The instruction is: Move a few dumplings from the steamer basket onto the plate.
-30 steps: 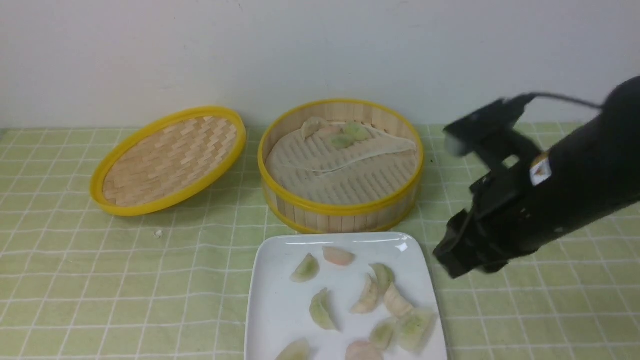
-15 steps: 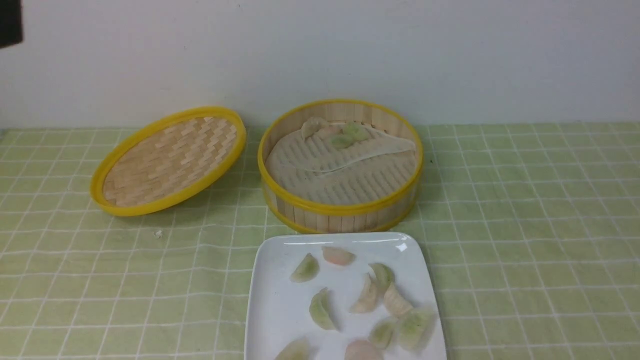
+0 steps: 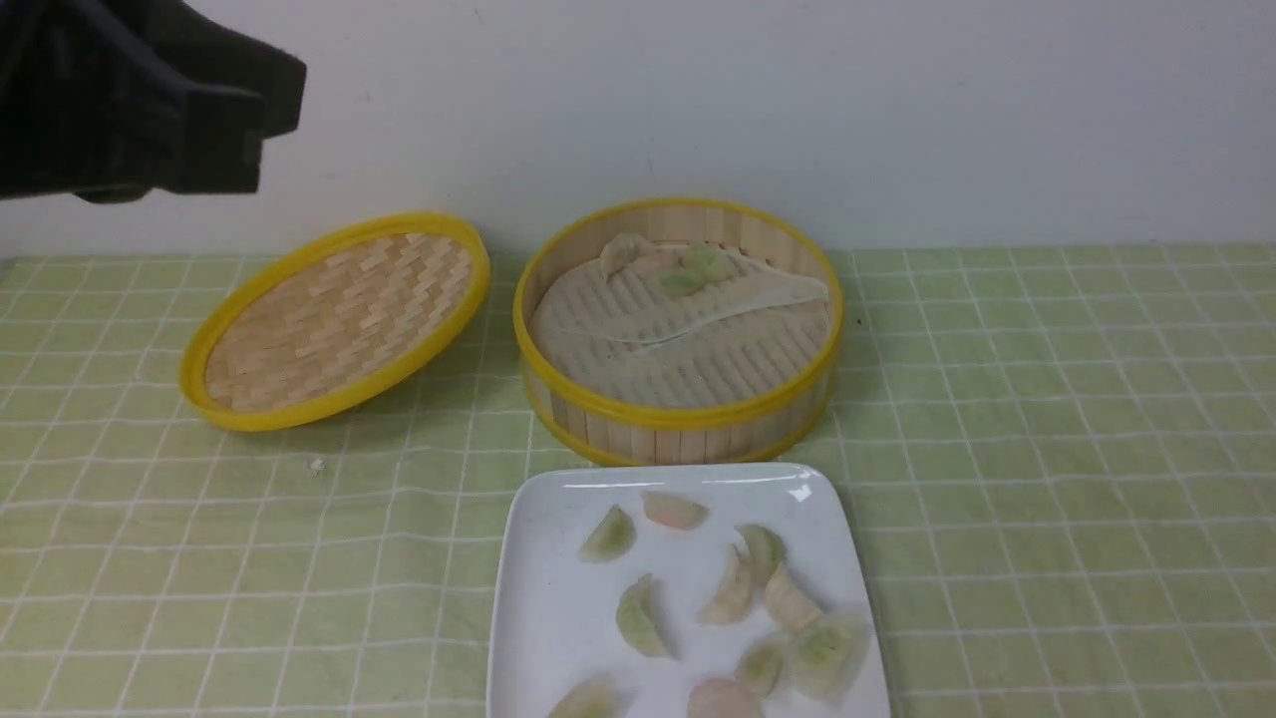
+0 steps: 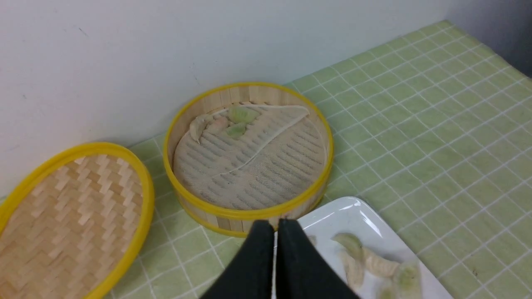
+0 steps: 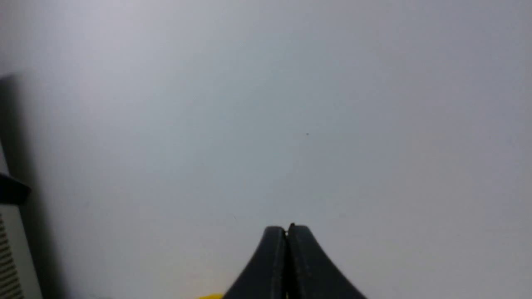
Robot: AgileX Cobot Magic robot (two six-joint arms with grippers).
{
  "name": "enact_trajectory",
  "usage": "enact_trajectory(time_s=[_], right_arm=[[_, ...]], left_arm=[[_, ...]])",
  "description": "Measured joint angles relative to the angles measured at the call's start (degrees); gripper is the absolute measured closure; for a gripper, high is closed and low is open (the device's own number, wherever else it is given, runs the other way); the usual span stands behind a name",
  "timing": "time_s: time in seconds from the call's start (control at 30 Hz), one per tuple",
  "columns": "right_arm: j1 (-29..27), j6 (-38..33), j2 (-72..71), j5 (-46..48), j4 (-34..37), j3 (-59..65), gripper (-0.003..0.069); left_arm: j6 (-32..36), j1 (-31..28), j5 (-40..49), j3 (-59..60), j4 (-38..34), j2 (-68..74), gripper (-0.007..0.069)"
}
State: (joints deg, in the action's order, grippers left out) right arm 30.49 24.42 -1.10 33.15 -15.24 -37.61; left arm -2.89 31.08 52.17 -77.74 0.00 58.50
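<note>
At the upper left of the front view, the left arm is now recorded well inside the frame, where only a corner of it showed half a second earlier. The right arm, noted beside the plate a second ago, has been withdrawn from that view. The right gripper is found pointed at the bare wall, its jaws pressed together with nothing between them. The left gripper is likewise closed and empty, held high to the left of the steamer basket.

Some nine dumplings are scattered on the plate, and about four more are noted against the far wall of the basket. The lid is propped just to the basket's left.

A hand-over of work to the left arm is inferred. The transfer is judged far from complete. For any further pick, the left jaws would have to be opened before descent.
</note>
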Motion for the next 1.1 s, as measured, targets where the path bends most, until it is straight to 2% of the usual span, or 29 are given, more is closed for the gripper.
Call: enact_trajectory(time_s=[0.3, 0.6, 1.1], right_arm=[[0.0, 1.06, -0.04, -0.42, 0.8, 0.0, 0.0673], [0.0, 1.54, -0.04, -0.42, 0.8, 0.0, 0.0673], [0.0, 1.76, -0.04, -0.36, 0.8, 0.0, 0.0673]], left_arm=[[1.5, 0.0, 2.33, 0.99, 0.0, -5.19, 0.0631], [1.51, 0.0, -7.5, 13.6, 0.0, -20.47, 0.0631], [1.51, 0.0, -9.16, 19.3, 0.0, -26.21, 0.0631]])
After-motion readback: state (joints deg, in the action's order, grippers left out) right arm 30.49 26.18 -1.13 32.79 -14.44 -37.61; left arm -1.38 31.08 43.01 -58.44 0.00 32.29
